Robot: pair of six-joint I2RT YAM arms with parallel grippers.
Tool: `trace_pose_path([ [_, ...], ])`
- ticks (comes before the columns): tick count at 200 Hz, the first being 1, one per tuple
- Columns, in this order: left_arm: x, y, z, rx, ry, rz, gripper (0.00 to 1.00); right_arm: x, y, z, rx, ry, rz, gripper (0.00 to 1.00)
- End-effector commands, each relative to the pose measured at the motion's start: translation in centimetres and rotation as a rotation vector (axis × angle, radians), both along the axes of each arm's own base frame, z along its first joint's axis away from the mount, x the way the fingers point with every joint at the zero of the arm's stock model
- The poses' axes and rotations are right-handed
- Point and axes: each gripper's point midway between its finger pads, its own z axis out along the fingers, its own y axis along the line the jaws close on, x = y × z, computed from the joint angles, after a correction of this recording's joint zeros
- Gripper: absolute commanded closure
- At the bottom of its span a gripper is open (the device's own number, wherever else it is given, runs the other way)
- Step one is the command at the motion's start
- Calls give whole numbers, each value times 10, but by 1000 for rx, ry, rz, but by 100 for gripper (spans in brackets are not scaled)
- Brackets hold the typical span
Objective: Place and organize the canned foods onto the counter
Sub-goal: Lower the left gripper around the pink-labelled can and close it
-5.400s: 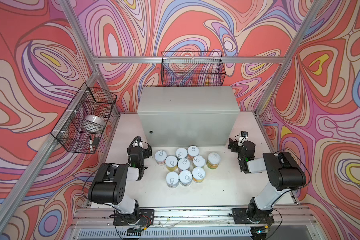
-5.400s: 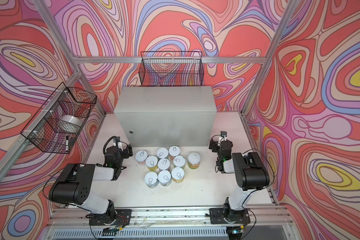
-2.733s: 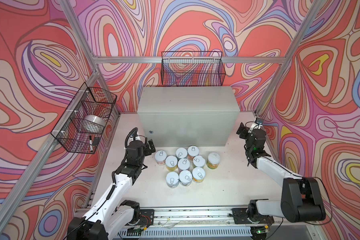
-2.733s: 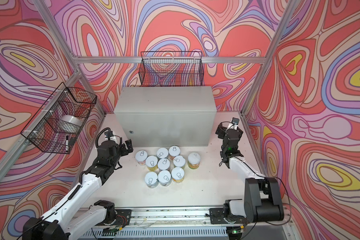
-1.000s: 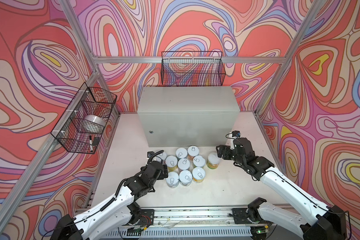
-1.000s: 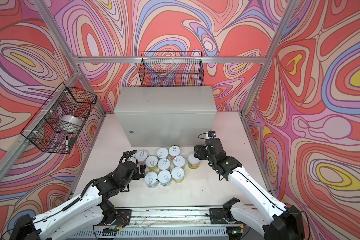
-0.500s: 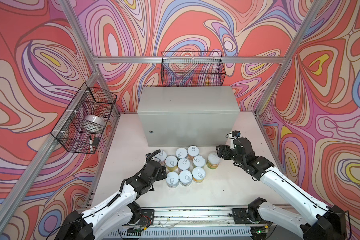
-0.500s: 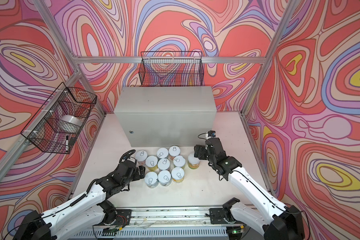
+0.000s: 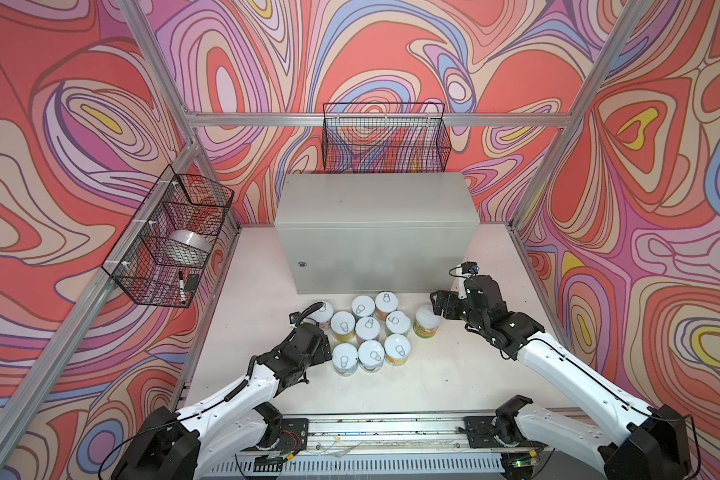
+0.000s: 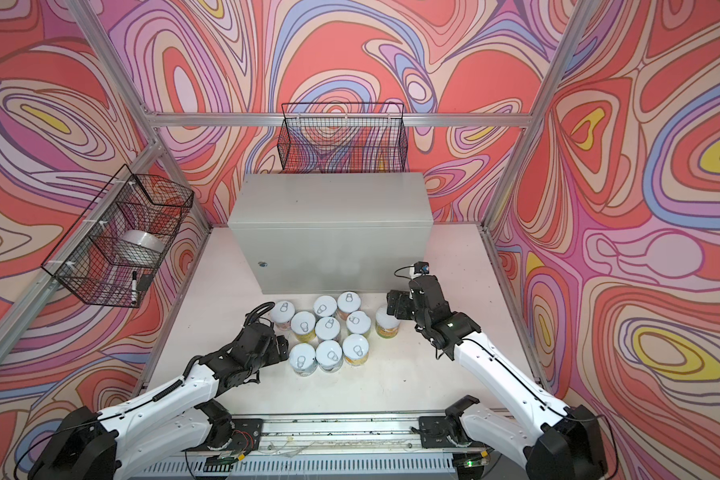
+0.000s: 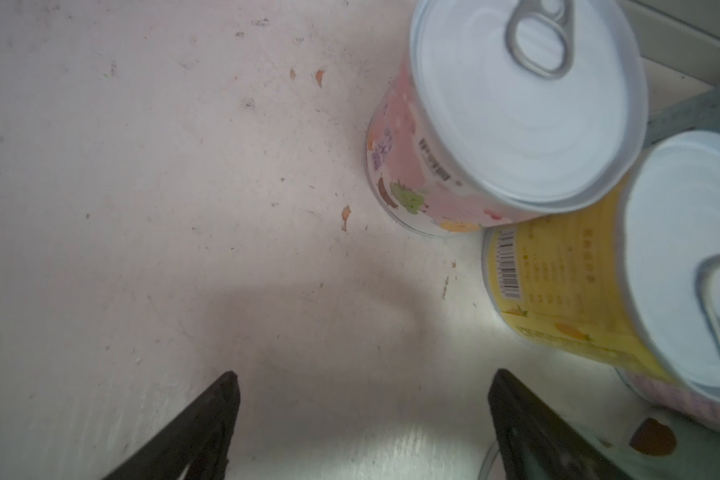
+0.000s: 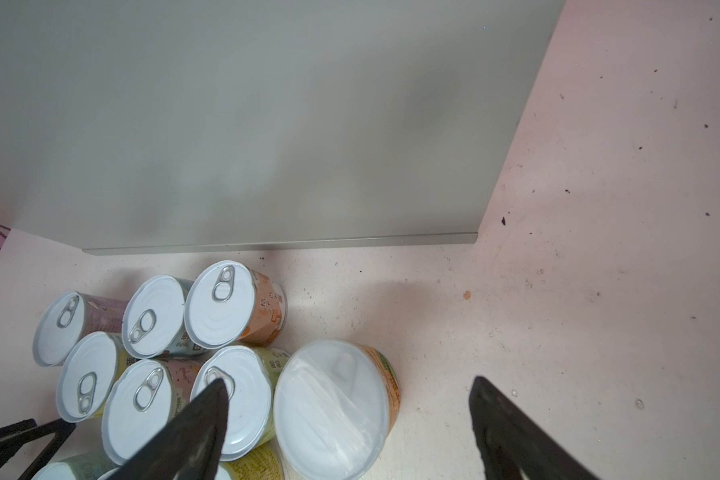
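1. Since the first frames both arms have swung out from folded-back poses to the cans. In the last half sec the L gripper (image 9: pixel 325 347) slid a bit along the bunch's left side; the R gripper (image 9: pixel 436 306) barely shifted. Cans haven't moved.
2. All ten canned foods (image 10: pixel 327 328) stand upright on the white table (image 9: pixel 454 374), a tight bunch just in front of the counter (image 9: pixel 375 208).
3. L gripper: fingers (image 11: pixel 208 424) apart, nothing btwn them, low over bare table. It's just beside the pink-label can (image 11: pixel 412 174) and the yellow-label can (image 11: pixel 558 291), which sit side by side.
4. R gripper: jaws wide apart at the capped can (image 12: pixel 333 407), the rightmost one w/ green-orange label. Wrist view: one finger over the neighbour can's lid, the other over bare table, capped can btwn them w/ a gap on one side. Can't tell if the first finger touches anything.
5. Counter's front, w/ its round lock (image 9: pixel 301 263), faces the bunch.
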Motion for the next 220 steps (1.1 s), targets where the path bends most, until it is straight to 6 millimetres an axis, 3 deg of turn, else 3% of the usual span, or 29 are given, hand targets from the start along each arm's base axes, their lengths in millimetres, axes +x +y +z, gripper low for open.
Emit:
trace_pose_path([
  [1,5,4,-4,0,-2,43,6,2,4,-7,6,4,11,7],
  [98,61,-15,12,-1,-159,21,2,7,4,-6,-6,-15,10,6],
  [220,107,-19,6,97,-217,65,1,14,6,-8,-15,-25,7,5],
])
